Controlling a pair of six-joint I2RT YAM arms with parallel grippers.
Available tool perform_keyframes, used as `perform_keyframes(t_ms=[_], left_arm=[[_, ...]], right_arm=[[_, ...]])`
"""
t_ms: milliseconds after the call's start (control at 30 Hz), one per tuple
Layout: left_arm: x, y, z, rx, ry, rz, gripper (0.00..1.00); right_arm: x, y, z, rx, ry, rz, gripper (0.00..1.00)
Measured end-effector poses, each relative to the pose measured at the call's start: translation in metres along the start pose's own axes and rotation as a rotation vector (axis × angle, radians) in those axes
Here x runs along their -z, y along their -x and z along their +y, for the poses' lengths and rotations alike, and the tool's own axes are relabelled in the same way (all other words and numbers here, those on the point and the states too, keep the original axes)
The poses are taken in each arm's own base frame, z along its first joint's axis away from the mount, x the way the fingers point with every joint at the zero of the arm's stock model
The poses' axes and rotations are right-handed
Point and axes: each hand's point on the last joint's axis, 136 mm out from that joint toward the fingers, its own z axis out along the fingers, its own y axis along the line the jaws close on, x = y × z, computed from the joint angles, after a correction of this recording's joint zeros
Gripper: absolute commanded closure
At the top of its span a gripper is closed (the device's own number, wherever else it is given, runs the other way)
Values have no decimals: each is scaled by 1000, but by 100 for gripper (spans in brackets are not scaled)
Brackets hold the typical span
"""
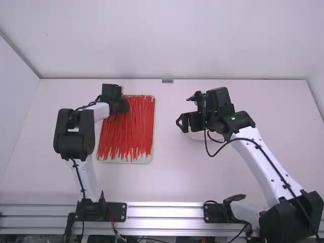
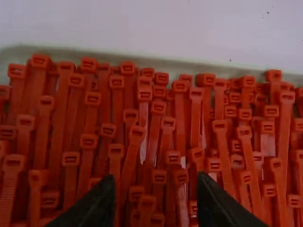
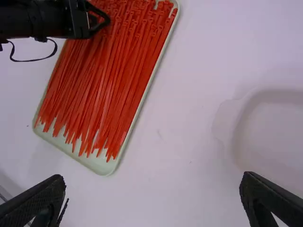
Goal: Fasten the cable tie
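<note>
A heap of red cable ties [image 1: 126, 129] lies lengthwise in a pale tray [image 1: 126, 161] left of the table's middle. My left gripper [image 1: 115, 107] hangs low over the tray's far left corner. Its fingers stand open just above the heads of the ties [image 2: 156, 118], holding nothing [image 2: 154, 176]. The tray's far rim [image 2: 94, 52] runs behind the heads. My right gripper [image 1: 190, 122] hovers over bare table to the right of the tray, wide open and empty [image 3: 151, 177]. From there the ties [image 3: 104, 85], the tray's near corner [image 3: 102, 165] and the left gripper [image 3: 90, 19] are in sight.
A faint white rounded object [image 3: 270, 127] lies on the table under the right gripper [image 1: 195, 134]. White table spreads around the tray, with walls at the left and at the back. A metal rail [image 1: 162, 210] runs along the front edge.
</note>
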Motion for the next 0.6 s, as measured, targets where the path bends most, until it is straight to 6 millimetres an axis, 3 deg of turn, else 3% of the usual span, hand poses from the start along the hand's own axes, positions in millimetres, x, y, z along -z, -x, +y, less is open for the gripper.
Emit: perform_keyframes(t_ms=[133,600], left_arm=[[0,0,0,-1,0,0,67],[0,-4,0,2,2,15,74]], right_arm=[[0,0,0,0,0,0,2],[0,0,0,1,0,0,2]])
